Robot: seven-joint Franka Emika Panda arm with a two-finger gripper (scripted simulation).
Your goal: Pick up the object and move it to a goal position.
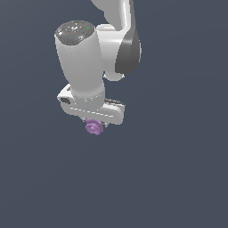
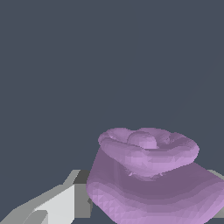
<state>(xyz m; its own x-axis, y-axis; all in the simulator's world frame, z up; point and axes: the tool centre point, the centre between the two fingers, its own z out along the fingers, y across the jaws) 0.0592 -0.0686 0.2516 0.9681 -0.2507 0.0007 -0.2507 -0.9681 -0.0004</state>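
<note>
While the white robot gripper [image 1: 95, 121] is clamping its fingers on the small light-purple lumpy blob with swirled folds [image 1: 94, 127], which is sitting directly beneath the hand, the pick appears done, leaving the carry to an unmarked goal, with no tabletop edges showing.

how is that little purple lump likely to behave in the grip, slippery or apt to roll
The purple lump looks rounded and ridged, so it may pivot between the tool fingers. Its folds probably help friction. It is tiny against the tool, so likely light.
</note>
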